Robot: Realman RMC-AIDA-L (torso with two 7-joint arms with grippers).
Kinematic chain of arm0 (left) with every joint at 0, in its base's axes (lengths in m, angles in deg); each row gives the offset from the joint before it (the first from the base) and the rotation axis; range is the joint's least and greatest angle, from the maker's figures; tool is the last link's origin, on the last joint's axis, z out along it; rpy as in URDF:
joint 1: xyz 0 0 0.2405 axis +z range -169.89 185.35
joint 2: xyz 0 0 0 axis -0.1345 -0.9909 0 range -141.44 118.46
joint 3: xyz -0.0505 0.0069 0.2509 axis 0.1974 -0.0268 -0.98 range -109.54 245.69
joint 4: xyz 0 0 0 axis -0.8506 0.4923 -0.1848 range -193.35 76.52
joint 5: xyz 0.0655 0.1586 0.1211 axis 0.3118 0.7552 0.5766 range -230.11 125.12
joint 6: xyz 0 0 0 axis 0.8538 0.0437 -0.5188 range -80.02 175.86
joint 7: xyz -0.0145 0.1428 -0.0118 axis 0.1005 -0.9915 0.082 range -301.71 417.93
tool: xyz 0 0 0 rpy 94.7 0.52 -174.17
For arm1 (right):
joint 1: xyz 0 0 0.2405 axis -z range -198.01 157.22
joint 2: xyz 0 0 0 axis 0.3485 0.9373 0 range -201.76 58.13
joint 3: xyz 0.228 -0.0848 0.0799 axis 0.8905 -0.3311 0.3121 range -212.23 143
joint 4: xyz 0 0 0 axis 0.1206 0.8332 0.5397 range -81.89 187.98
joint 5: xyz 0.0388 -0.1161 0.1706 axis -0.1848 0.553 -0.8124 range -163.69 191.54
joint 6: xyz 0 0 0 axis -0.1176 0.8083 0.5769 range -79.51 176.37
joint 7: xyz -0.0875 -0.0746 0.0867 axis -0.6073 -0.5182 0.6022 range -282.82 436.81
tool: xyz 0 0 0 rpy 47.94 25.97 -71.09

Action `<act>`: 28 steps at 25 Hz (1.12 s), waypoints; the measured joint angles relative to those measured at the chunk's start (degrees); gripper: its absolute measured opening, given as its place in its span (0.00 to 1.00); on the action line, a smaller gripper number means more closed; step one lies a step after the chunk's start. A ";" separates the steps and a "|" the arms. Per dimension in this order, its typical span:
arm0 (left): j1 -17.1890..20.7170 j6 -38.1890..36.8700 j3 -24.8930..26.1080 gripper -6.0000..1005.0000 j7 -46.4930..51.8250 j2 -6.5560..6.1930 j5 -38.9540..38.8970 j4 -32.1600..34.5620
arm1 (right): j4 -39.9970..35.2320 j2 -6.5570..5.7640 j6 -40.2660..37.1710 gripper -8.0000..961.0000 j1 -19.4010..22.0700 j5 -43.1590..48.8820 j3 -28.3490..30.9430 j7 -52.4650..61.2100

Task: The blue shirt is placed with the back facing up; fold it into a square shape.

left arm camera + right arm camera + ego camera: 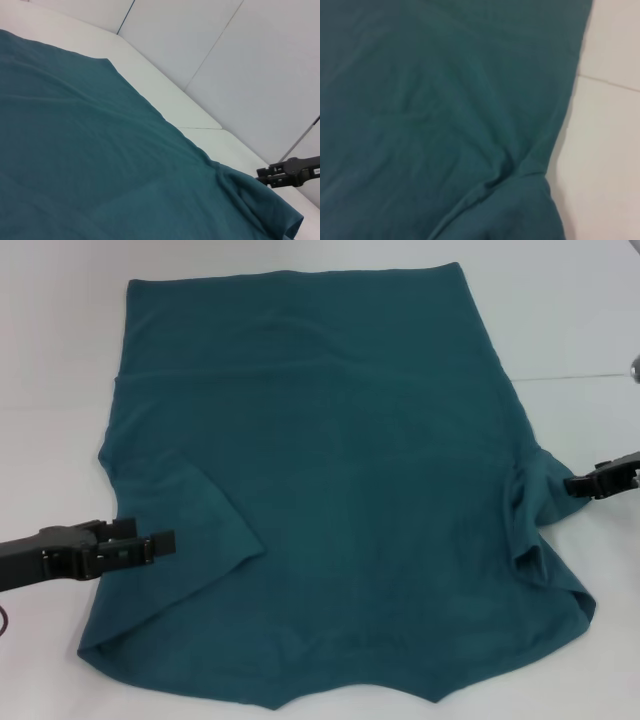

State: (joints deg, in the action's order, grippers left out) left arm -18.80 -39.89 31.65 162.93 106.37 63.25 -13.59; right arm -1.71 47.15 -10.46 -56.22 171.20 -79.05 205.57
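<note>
Item: blue shirt (340,490), spread flat on white table (50,360).
Head view: we log left gripper (165,542) over the folded-in left sleeve, jaws wide open, empty; right gripper (573,483) touching the bunched right sleeve, hold unclear. Left wrist view: shirt (90,165), right gripper (260,175) beside it. Right wrist view: only cloth (445,115) and table (605,150).

The shirt (330,490) lay spread back-up on the white bench (50,360), its left sleeve folded inward. The left gripper (160,543) hovered over that sleeve, fingers apart. The right gripper (548,484) was at the right sleeve's edge.
</note>
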 joint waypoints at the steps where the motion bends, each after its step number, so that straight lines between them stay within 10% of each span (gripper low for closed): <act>1: 0.03 -0.04 0.04 0.93 0.03 0.00 0.00 0.00 | 0.50 0.22 0.85 0.57 -0.28 0.79 -0.05 0.00; 28: -0.02 0.19 0.10 0.93 0.43 0.08 0.00 0.00 | 5.66 0.60 7.80 0.70 -0.94 1.72 -3.54 0.14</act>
State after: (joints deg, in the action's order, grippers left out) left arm -18.81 -39.70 31.75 163.36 106.46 63.25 -13.59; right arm 3.95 47.75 -2.66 -57.16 172.92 -82.59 205.71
